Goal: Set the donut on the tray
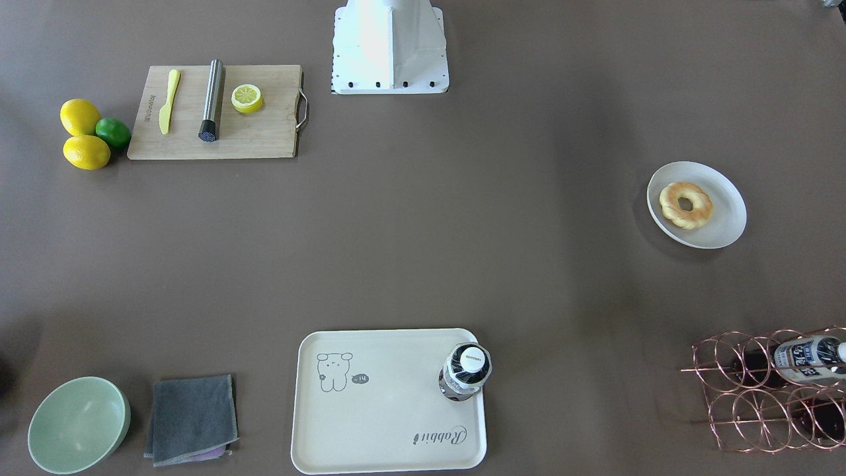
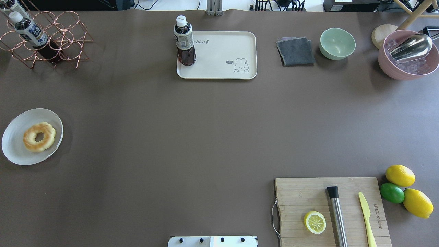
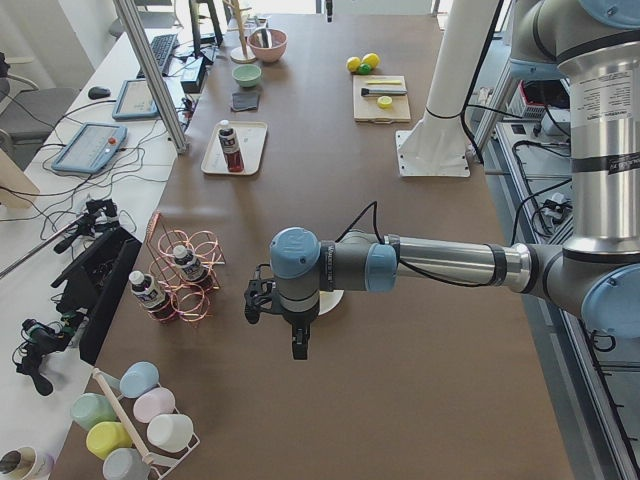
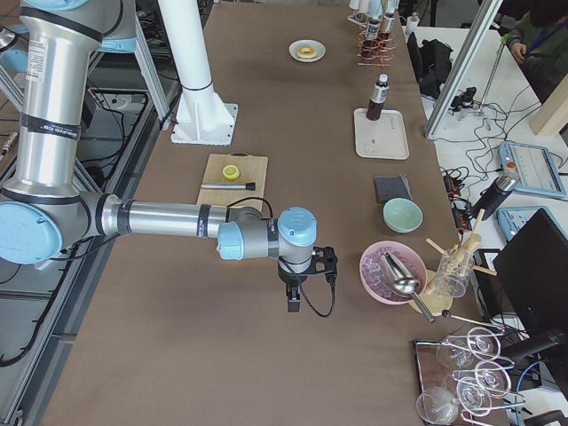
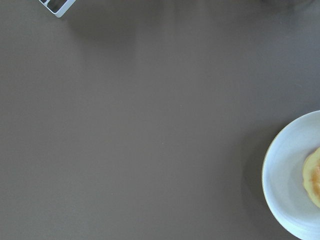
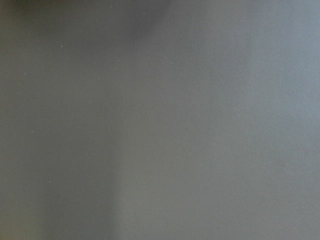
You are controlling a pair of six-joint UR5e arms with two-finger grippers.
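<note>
You will find the donut [image 2: 39,136] lying on a round white plate [image 2: 15,152] at the robot's left end of the desk [image 2: 171,137]. It is well apart from the cream rabbit tray [image 2: 219,67] on the far side, where a dark drink bottle [image 2: 184,43] stands upright. The left hand [image 3: 299,348] hangs above the desk near the plate and the right hand [image 4: 293,303] hangs above the opposite end; nothing shows in either, and you cannot tell how far open they are.
</note>
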